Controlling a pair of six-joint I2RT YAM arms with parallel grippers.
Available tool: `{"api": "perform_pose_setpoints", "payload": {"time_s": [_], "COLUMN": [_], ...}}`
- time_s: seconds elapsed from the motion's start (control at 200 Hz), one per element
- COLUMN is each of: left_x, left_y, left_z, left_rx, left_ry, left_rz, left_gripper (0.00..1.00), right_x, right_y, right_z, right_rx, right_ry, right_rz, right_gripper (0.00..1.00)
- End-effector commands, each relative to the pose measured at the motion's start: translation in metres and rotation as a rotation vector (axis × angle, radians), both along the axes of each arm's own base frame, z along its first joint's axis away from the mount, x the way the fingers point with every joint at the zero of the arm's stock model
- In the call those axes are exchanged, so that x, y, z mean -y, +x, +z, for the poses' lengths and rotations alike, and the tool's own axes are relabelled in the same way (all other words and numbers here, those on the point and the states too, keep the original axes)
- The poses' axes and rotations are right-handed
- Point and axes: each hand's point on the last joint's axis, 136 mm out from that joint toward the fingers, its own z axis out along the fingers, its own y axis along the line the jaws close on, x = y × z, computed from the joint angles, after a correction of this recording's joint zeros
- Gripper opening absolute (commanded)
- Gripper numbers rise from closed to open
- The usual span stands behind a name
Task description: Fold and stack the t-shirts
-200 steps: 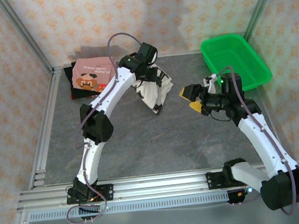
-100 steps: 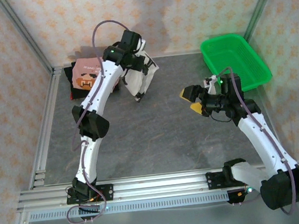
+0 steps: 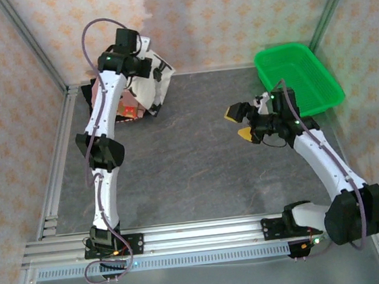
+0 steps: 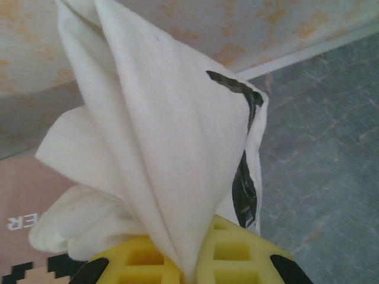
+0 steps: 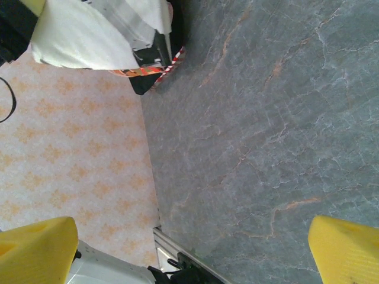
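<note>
We see the left gripper [image 3: 139, 66] at the far left corner of the table [image 3: 200, 175]. Its yellow fingers [image 4: 237, 234] are clenched on the off-white t-shirt [image 3: 150, 81]. In the left wrist view the cloth comes out from between the two fingers and spreads away from them in loose folds, with a black print [image 4: 244, 177] along one edge. From above, the shirt hangs in a bunch at the gripper, just over the pink t-shirt [image 3: 125, 101]. The pink one lies in the corner, and its brown pixel face is partly covered by the arm. The right gripper [image 3: 240, 124] is well apart from both shirts, near the green basket [image 3: 305, 79]. Its fingers [image 5: 346, 248] stand wide and grasp nothing; below them we see bare grey table.
</note>
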Motion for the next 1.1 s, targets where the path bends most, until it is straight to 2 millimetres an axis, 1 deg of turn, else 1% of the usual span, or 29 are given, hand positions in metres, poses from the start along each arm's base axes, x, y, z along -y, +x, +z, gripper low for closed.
{"api": "perform_pose_setpoints", "payload": {"time_s": [0.0, 0.095, 0.225, 0.385, 0.48, 0.585, 0.736, 0.931, 1.091], "left_x": [-0.007, -0.019, -0.036, -0.057, -0.065, -0.075, -0.096, -0.122, -0.142], "left_y": [0.014, 0.017, 0.021, 0.024, 0.025, 0.027, 0.029, 0.033, 0.041], "left_z": [0.035, 0.037, 0.034, 0.025, 0.02, 0.009, 0.0, -0.023, -0.053], "left_rx": [0.124, 0.131, 0.125, 0.107, 0.097, 0.076, 0.062, 0.023, -0.016], "left_ry": [-0.048, -0.072, -0.088, -0.101, -0.098, -0.096, -0.076, -0.079, -0.081], "left_rz": [-0.024, -0.014, 0.007, 0.034, 0.039, 0.05, 0.084, 0.123, 0.162], "left_gripper": [0.0, 0.0, 0.0, 0.0, 0.0, 0.0, 0.0, 0.0, 0.0], "right_x": [-0.001, -0.001, -0.002, -0.002, -0.003, -0.003, -0.004, -0.006, -0.011], "right_y": [0.017, 0.02, 0.024, 0.026, 0.026, 0.027, 0.029, 0.036, 0.041], "right_z": [0.016, 0.013, 0.007, 0.0, -0.003, -0.009, -0.015, -0.025, -0.027], "right_rx": [0.047, 0.034, 0.017, -0.006, -0.02, -0.037, -0.063, -0.097, -0.116], "right_ry": [0.019, 0.015, 0.014, 0.013, 0.012, 0.007, 0.004, 0.006, 0.003], "right_rz": [-0.017, -0.015, -0.017, -0.015, -0.012, -0.008, 0.0, -0.005, 0.006], "right_gripper": [0.99, 0.99, 0.99, 0.99, 0.99, 0.99, 0.99, 0.99, 0.99]}}
